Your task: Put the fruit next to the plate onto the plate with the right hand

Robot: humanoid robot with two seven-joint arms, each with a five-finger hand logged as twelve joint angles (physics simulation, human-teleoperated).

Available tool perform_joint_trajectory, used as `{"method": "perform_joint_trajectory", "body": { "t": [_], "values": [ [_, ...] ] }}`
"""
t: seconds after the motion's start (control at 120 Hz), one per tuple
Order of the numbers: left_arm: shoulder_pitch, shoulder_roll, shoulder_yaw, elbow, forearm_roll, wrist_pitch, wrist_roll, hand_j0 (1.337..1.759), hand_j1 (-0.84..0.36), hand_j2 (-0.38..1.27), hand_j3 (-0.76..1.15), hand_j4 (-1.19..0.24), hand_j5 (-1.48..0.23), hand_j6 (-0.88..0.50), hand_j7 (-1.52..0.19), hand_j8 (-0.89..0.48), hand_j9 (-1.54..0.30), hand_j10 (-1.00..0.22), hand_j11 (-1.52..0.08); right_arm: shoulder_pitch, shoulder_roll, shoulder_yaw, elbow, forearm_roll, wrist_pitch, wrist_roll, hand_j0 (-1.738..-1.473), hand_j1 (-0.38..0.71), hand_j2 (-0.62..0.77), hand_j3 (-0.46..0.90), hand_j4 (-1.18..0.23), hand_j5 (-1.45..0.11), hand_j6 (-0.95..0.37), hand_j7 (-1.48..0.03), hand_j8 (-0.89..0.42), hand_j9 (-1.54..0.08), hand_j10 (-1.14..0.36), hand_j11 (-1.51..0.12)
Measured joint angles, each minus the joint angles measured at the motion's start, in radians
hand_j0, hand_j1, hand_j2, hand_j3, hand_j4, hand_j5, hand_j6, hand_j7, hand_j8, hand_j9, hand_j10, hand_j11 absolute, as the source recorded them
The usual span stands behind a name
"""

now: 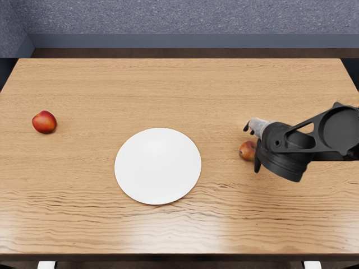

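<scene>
Two fruits lie on the wooden table (224, 89), and between them, a little toward the near edge, sits a round white plate (157, 166), flat, its pale face showing whole. The small orange-red fruit (245, 150) rests on the wood at three o'clock from the plate, near its rim but not touching it, with a strip of bare table between the two. The right arm (331, 131) comes in from the right side of the table, dark and bulky, and the right hand (269, 147) at its end is just beside that fruit on its three o'clock side, hiding the fruit's outer flank so that only the part facing the plate shows. From where I stand the hand is turned mostly away, and I cannot tell whether it is closed upon the fruit, merely touching it, or slack beside it. The fruit seems to sit on the table top rather than in the air. The other one, a larger red fruit (44, 121), lies well apart at about ten o'clock from the plate, close to the table's left edge. Beyond the table at twelve o'clock runs a grey-blue wall (179, 22) with a darker skirting (190, 40) along its foot.
</scene>
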Motion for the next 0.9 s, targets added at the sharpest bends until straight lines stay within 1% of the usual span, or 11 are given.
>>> {"method": "perform_joint_trajectory", "body": {
  "t": [0.325,0.35,0.375,0.408,0.45,0.517,0.567,0.625,0.658,0.733,0.9],
  "values": [
    [0.000,0.000,0.000,0.000,0.000,0.000,0.000,1.658,0.35,0.00,0.00,0.00,0.00,0.00,0.00,0.00,0.00,0.00,0.00,-0.029,0.013,0.016,-0.023,-0.001,0.000,0.000,-1.658,0.07,-0.07,0.00,-0.35,-0.45,-0.35,-0.45,-0.35,-0.45,-0.35,-0.45],
    [0.000,0.000,0.000,0.000,0.000,0.000,0.000,1.658,0.35,0.00,0.00,0.00,0.00,0.00,0.00,0.00,0.00,0.00,0.00,-0.030,0.011,0.017,-0.026,-0.001,0.000,0.000,-1.658,0.09,-0.07,0.00,-0.37,-0.48,-0.37,-0.48,-0.37,-0.48,-0.37,-0.48],
    [0.000,0.000,0.000,0.000,0.000,0.000,0.000,1.658,0.35,0.00,0.00,0.00,0.00,0.00,0.00,0.00,0.00,0.00,0.00,-0.032,0.009,0.018,-0.030,-0.001,-0.001,0.000,-1.658,0.15,-0.08,0.00,-0.41,-0.54,-0.42,-0.54,-0.41,-0.54,-0.41,-0.54],
    [0.000,0.000,0.000,0.000,0.000,0.000,0.000,1.658,0.35,0.00,0.00,0.00,0.00,0.00,0.00,0.00,0.00,0.00,0.00,-0.039,0.005,0.021,-0.036,-0.001,-0.001,0.000,-1.658,0.22,-0.09,0.00,-0.48,-0.62,-0.44,-0.62,-0.48,-0.62,-0.48,-0.62],
    [0.000,0.000,0.000,0.000,0.000,0.000,0.000,1.658,0.35,0.00,0.00,0.00,0.00,0.00,0.00,0.00,0.00,0.00,0.00,-0.048,-0.005,0.025,-0.042,-0.003,0.000,0.000,-1.657,0.27,0.00,0.00,-0.54,-0.70,-0.47,-0.70,-0.51,-0.70,-0.54,-0.70],
    [0.000,0.000,0.000,0.000,0.000,0.000,0.000,1.658,0.35,0.00,0.00,0.00,0.00,0.00,0.00,0.00,0.00,0.00,0.00,-0.060,-0.016,0.029,-0.048,-0.007,0.001,0.000,-1.654,0.31,0.15,0.00,-0.61,-0.80,-0.48,-0.80,-0.51,-0.80,-0.61,-0.80],
    [0.000,0.000,0.000,0.000,0.000,0.000,0.000,1.658,0.35,0.00,0.00,0.00,0.00,0.00,0.00,0.00,0.00,0.00,0.00,-0.071,-0.021,0.031,-0.052,-0.009,0.000,-0.001,-1.652,0.31,0.24,0.00,-0.63,-0.85,-0.47,-0.86,-0.53,-0.86,-0.67,-0.86],
    [0.000,0.000,0.000,0.000,0.000,0.000,0.000,1.658,0.35,0.00,0.00,0.00,0.00,0.00,0.00,0.00,0.00,0.00,0.00,-0.085,-0.027,0.041,-0.055,-0.015,-0.001,-0.001,-1.649,0.28,0.24,0.00,-0.66,-0.91,-0.48,-0.93,-0.57,-0.92,-0.72,-0.92],
    [0.000,0.000,0.000,0.000,0.000,0.000,0.000,1.658,0.35,0.00,0.00,0.00,0.00,0.00,0.00,0.00,0.00,0.00,0.00,-0.101,-0.034,0.059,-0.056,-0.016,-0.003,-0.002,-1.648,0.26,0.27,0.00,-0.69,-0.93,-0.51,-0.96,-0.62,-0.95,-0.75,-0.95],
    [0.000,0.000,0.000,0.000,0.000,0.000,0.000,1.658,0.35,0.00,0.00,0.00,0.00,0.00,0.00,0.00,0.00,0.00,0.00,-0.133,-0.053,0.095,-0.060,-0.018,-0.002,-0.002,-1.645,0.21,0.34,0.00,-0.76,-0.98,-0.59,-1.01,-0.64,-1.02,-0.78,-1.02],
    [0.000,0.000,0.000,0.000,0.000,0.000,0.000,1.658,0.35,0.00,0.00,0.00,0.00,0.00,0.00,0.00,0.00,0.00,0.00,-0.162,-0.118,0.243,-0.102,-0.014,0.000,0.001,-1.647,0.17,0.30,0.00,-0.75,-1.07,-0.60,-1.08,-0.64,-1.10,-0.82,-1.10]
  ]
}}
